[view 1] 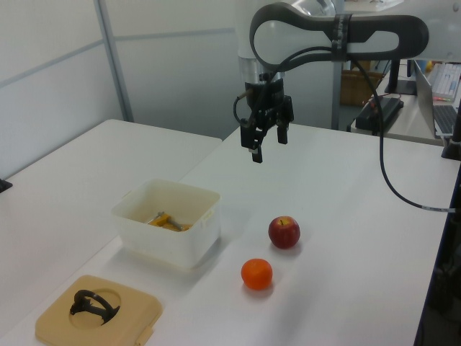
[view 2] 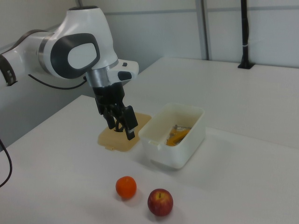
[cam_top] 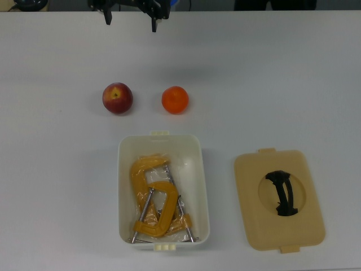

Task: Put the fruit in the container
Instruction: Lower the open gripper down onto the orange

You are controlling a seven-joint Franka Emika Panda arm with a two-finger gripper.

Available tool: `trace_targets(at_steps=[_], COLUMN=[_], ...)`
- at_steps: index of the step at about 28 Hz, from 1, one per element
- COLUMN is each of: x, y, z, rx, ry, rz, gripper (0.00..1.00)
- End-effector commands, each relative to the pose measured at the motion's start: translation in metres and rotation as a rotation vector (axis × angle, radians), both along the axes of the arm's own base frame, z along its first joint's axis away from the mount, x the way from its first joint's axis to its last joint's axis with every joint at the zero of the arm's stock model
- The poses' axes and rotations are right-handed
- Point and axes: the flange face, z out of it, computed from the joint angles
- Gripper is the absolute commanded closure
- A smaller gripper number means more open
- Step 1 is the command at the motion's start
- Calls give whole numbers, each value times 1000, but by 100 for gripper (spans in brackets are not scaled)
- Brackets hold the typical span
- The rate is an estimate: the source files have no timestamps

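Fruit is seen lying on the white table (cam_top: 293, 79), outside the container: a dark red apple (cam_top: 117, 98) with a yellow patch and a plain orange (cam_top: 175, 100) are set side by side, apart from each other, the apple toward the top view's left. Both are placed just beyond one short end of the white container (cam_top: 123, 169), without touching it. Inside the container, yellow-orange metal clamps (cam_top: 152, 195) are piled together and a good part of the floor is covered by them. A flat tan lid (cam_top: 251, 209) with a black handle (cam_top: 282, 193) is laid on the table beside the container, toward the top view's right, separated from it by a strip of bare table.

The gripper (view 1: 266, 143) is held in the air above the table, well apart from the fruit and the container, pointing downward. Its fingers (view 1: 256, 151) are spread apart with a clear gap between them, and nothing is held. In the top view only the finger tips are seen, at the upper edge, beyond the fruit.
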Motion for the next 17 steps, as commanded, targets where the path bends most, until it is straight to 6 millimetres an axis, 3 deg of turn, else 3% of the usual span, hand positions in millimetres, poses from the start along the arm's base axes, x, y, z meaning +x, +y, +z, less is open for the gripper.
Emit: trace_targets(at_steps=[1, 17], x=[2, -2], y=[4, 56], z=[-6, -86], rx=[29, 50], ry=[-4, 136], rz=[-32, 427], gripper=[0, 0])
